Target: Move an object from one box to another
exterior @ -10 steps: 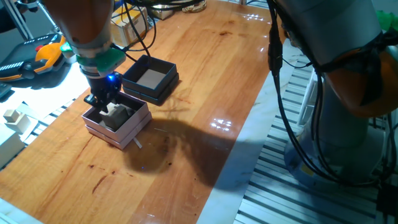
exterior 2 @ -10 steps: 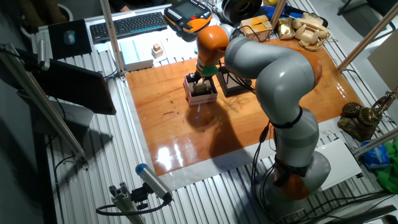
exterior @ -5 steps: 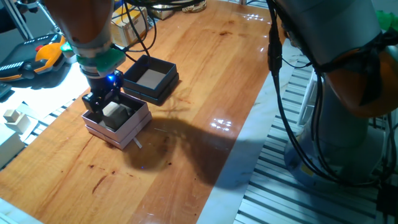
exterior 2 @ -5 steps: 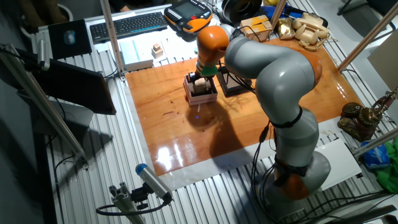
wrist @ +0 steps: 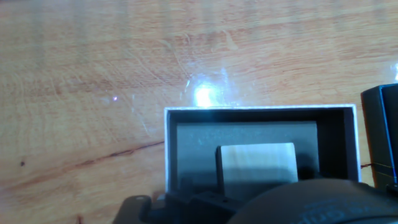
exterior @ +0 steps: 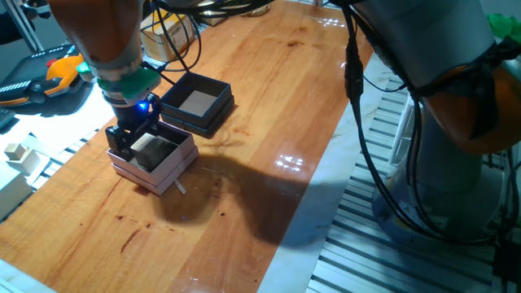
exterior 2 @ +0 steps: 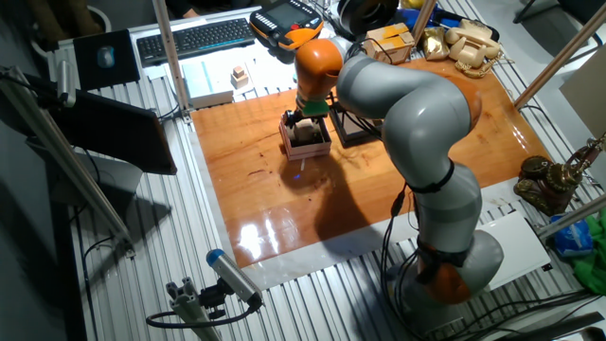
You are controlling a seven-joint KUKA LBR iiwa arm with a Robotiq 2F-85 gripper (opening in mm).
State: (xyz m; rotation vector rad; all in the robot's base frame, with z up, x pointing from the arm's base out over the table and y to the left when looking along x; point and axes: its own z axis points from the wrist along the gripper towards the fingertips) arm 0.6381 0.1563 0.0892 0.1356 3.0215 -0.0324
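Note:
The pink box (exterior: 159,162) stands on the wooden table, left of centre; it also shows in the other fixed view (exterior 2: 307,140) and fills the hand view (wrist: 261,113) with its pale rim and dark floor. The small beige cube (exterior: 150,144) sits inside it and shows large in the hand view (wrist: 256,163). My gripper (exterior: 134,137) is just above the pink box with its dark fingers over the cube, wide open, at about rim height. The black box (exterior: 196,102) with its tan floor stands just behind and to the right; its corner shows in the hand view (wrist: 380,134).
Pale blocks (exterior: 18,152) lie off the table at the left. An orange-and-black handset (exterior: 49,77) lies beyond the table's left edge. A cardboard carton (exterior: 167,32) and cables stand behind the black box. The grey arm base (exterior: 456,122) rises at the right.
The gripper has opened wide over the pink box. The cube has stayed in the box as the fingers opened.

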